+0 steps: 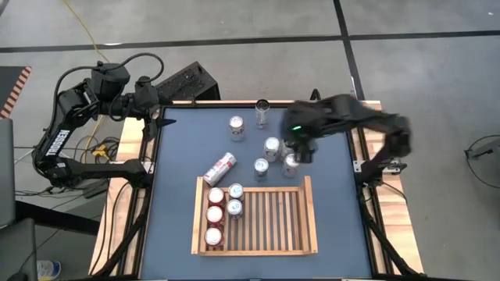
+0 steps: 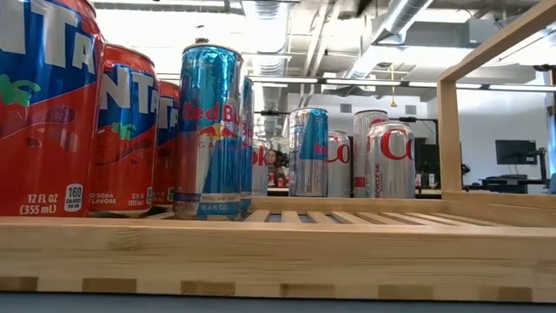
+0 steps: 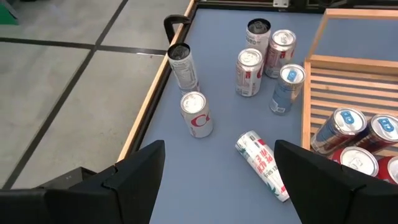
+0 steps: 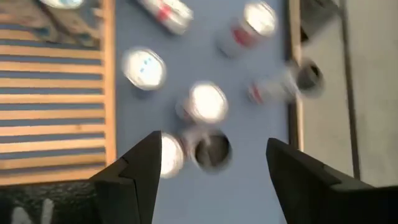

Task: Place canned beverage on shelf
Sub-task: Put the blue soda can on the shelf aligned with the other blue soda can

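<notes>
- Dark fingers of the right gripper (image 4: 208, 177) are spread wide with nothing between them; in the right wrist view they hang above a group of upright cans on the blue desk.
- In the high view the right gripper (image 1: 299, 148) is over the silver can (image 1: 291, 164) just beyond the far right corner of the shelf (image 1: 311, 226).
- Two more silver cans stand beside it: one (image 1: 272, 147) toward the far side and a blue-topped can (image 1: 261, 167) to the left.
- The left gripper (image 3: 214, 180) has its fingers spread too and it holds nothing; the left arm waits at the far left corner of the desk (image 1: 176, 179).
- A red and white can (image 1: 220, 168) lies on its side on the desk, near the far left corner of the shelf.
- A white can with red mark (image 1: 237, 129) and a dark slim can (image 1: 262, 112) stand near the far edge of the desk.
- The light-wood shelf lies on the near half of the desk, and five cans stand at its left end.
- Three are red Fanta cans (image 2: 39, 104) in a row along the left rim; two are blue Red Bull cans (image 2: 208, 130) beside them.
- The rest of the slatted bottom (image 1: 273, 218) is bare.
</notes>
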Robot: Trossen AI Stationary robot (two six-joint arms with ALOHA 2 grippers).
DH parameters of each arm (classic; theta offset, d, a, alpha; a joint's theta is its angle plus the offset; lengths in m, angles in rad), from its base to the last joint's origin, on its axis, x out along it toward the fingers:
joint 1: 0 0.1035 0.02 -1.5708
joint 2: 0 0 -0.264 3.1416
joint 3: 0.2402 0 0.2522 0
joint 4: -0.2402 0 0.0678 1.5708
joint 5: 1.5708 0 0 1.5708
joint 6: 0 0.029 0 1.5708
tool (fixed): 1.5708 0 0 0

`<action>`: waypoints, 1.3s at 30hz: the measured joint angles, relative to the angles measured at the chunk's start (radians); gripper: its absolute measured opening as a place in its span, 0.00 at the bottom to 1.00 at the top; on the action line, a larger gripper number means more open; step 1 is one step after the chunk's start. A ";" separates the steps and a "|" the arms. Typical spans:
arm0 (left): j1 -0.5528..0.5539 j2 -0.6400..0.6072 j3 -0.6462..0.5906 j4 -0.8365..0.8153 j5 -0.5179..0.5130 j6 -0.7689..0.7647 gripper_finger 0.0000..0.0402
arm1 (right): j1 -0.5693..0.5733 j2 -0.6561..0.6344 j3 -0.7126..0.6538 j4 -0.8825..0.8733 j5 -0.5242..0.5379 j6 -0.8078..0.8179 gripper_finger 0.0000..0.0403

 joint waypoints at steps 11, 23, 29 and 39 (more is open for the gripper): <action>0.000 0.000 0.000 0.001 0.000 0.003 0.72 | -0.078 -0.682 -0.840 0.453 0.142 0.385 0.63; 0.000 0.000 0.000 0.011 0.001 0.002 0.72 | -0.075 -0.698 -1.198 1.467 -0.107 0.079 0.63; 0.000 0.000 0.000 0.011 0.001 0.000 0.72 | -0.060 -0.520 -1.198 1.489 -0.107 -0.055 0.63; 0.000 0.000 0.000 0.010 0.001 0.000 0.72 | -0.028 -0.268 -1.014 1.361 -0.106 -0.083 0.66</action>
